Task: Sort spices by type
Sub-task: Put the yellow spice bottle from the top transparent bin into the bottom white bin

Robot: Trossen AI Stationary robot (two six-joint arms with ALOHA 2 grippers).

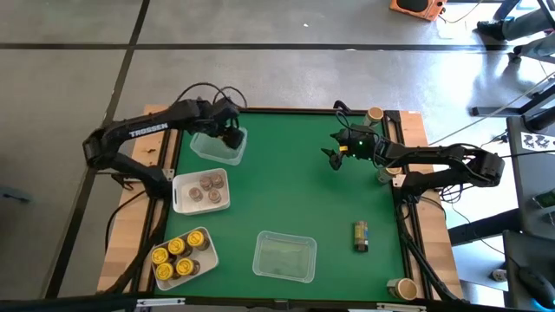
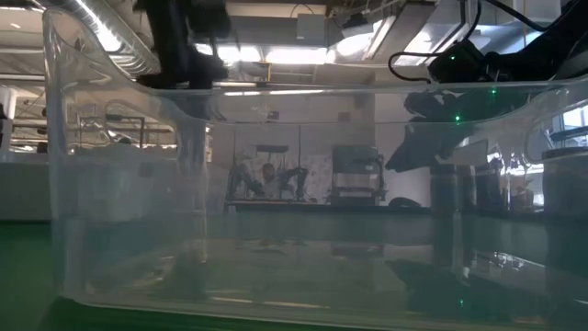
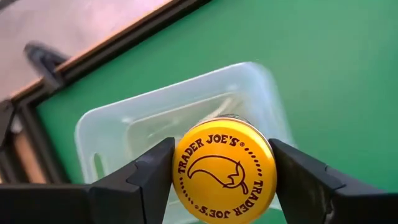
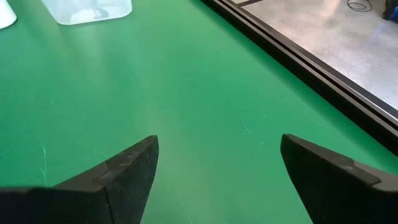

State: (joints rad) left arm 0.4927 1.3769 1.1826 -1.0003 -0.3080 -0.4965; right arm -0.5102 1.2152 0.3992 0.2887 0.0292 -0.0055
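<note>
Spreading across the middle of the scene is the green worktop (image 1: 295,191), carrying four plastic trays. Sitting near the front edge is an empty clear tray (image 1: 284,256); at the left side a white tray (image 1: 201,191) is holding brownish-lidded jars (image 1: 208,184), and a second tray (image 1: 182,257) nearer the front is holding yellow-lidded jars (image 1: 173,256). Hanging over the far-left clear tray (image 3: 186,112) is the left gripper (image 3: 224,174), its fingers (image 3: 149,171) clamped on either side of a yellow-lidded spice jar (image 3: 224,171), the jar standing upright with that tray directly below it. Judging from this, the jar belongs with the other yellow lids, which are lying toward the front of the worktop from this gripper, on the left arm's own side. Waiting over bare worktop at the right is the right gripper (image 4: 217,180), fingers apart and holding nothing. Lying on its side at front right is one small loose jar (image 1: 360,235).
</note>
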